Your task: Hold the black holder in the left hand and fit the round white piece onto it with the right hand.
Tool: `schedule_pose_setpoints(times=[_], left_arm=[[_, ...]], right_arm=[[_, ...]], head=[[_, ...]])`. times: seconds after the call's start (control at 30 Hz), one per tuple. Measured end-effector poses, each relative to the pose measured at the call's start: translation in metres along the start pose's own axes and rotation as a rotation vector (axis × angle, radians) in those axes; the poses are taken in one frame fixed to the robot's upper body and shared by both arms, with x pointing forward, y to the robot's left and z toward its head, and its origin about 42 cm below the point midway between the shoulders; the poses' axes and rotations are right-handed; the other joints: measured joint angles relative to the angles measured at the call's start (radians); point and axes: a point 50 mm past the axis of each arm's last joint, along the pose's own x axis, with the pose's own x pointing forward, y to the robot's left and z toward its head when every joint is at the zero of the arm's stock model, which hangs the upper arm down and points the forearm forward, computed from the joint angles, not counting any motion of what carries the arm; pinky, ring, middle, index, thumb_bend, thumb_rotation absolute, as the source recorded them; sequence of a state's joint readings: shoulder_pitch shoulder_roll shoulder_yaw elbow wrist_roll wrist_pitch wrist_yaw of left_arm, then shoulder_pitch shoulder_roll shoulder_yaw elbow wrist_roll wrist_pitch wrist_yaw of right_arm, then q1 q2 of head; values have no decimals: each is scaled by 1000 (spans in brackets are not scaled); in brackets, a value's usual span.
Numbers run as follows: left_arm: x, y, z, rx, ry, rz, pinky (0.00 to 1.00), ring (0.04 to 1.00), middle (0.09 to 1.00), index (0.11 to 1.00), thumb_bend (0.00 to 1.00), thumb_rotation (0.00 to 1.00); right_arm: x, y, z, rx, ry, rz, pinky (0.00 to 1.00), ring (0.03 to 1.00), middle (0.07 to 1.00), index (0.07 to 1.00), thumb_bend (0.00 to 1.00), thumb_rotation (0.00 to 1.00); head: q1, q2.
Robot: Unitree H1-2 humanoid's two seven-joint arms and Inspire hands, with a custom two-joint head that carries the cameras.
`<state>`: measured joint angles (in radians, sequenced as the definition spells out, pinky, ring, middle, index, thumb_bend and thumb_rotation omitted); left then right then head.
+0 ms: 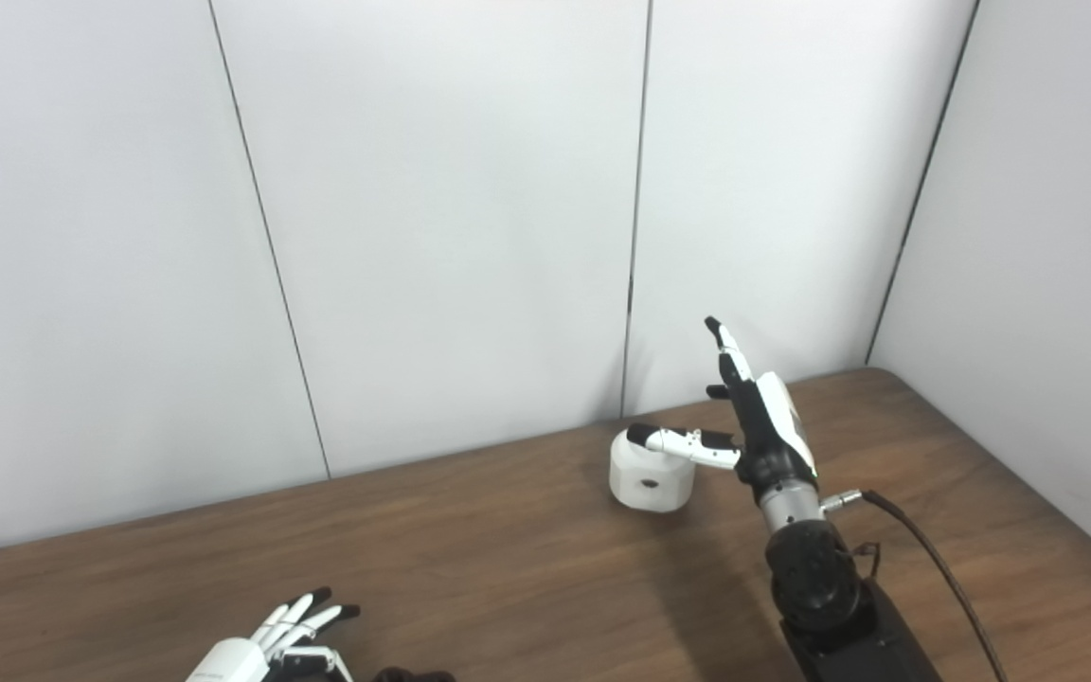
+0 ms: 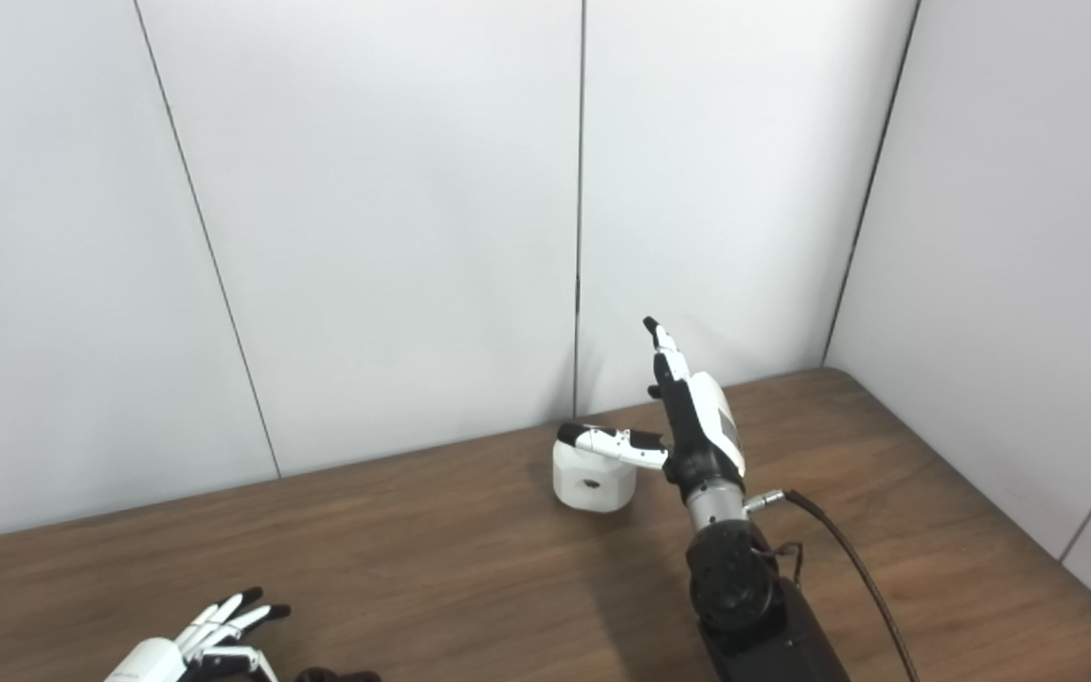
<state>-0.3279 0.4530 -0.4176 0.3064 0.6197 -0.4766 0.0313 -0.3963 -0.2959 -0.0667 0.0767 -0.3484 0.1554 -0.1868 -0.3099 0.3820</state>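
Your right hand [image 1: 761, 417] sits spread, grasping nothing, thumb over the round white piece [image 1: 650, 472] near the surface's [image 1: 470, 549] far edge. Left hand [image 1: 271, 644], near edge: fingers released, beside the mostly cropped black holder [image 1: 413, 675].

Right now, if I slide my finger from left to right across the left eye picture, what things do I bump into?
Left hand with its fingers apart, then a bit of the black holder at the bottom edge, then the round white piece, then the right hand, all over the brown table.
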Motion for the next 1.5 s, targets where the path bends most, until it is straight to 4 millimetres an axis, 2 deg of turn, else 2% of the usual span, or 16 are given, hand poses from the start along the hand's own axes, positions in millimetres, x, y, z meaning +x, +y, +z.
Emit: schedule_pose_setpoints(times=[0.03,0.07,0.1,0.13,0.2,0.33,0.43,0.77,0.93,1.0,1.1,1.37,1.43,1.5], left_arm=[[0,0,0,0,0,0,1000,1000,915,481,517,48],[0,0,0,0,-1,0,1000,1000,914,481,517,48],[0,0,0,0,-1,0,1000,1000,914,481,517,48],[0,0,0,0,-1,0,1000,1000,914,481,517,48],[0,0,0,0,-1,1,1000,1000,912,481,517,48],[0,0,0,0,0,3,1000,1000,912,481,517,48],[0,0,0,0,0,3,1000,1000,914,481,517,48],[1,-1,0,-1,-1,3,1000,1000,912,481,517,48],[1,-1,0,-1,-1,2,1000,1000,915,481,518,48],[1,-1,0,-1,-1,2,1000,1000,911,481,518,48],[1,0,0,-1,-1,2,1000,1000,914,481,517,48],[1,0,0,-1,-1,3,1000,1000,911,481,518,48],[1,0,0,-1,-1,3,1000,1000,911,481,518,48],[1,0,0,-1,-1,3,1000,1000,913,481,517,48]], right_arm=[[0,1,0,-3,7,25,842,1000,1000,712,722,290],[0,1,-1,-11,18,48,821,1000,1000,847,838,413],[1,1,-3,-29,29,76,798,1000,1000,942,931,517],[1,1,-4,-59,35,107,794,1000,1000,954,944,531],[2,-1,-7,-123,45,154,758,1000,1000,988,987,627],[4,-6,-10,-215,60,203,717,1000,1000,1000,1000,784],[2,-1,-10,-237,56,225,713,1000,1000,1000,1000,821],[2,1,-12,-250,76,240,739,1000,1000,1000,1000,785],[1,3,-14,-293,120,263,835,1000,1000,1000,1000,677],[0,4,-14,-321,129,272,882,1000,1000,1000,1000,586],[1,6,-16,-360,144,275,923,1000,1000,1000,1000,541],[5,3,-30,-396,174,261,944,1000,1000,1000,1000,540],[5,2,-31,-394,170,250,936,1000,1000,1000,1000,522],[7,1,-29,-392,162,238,917,1000,1000,1000,1000,446]], head=[[0,0],[0,-2],[0,0],[0,0],[-2,-2],[0,0],[-2,-2],[-2,-3],[-3,-3],[-2,-2],[-2,0],[-3,-3],[-3,-3],[-3,-3]])
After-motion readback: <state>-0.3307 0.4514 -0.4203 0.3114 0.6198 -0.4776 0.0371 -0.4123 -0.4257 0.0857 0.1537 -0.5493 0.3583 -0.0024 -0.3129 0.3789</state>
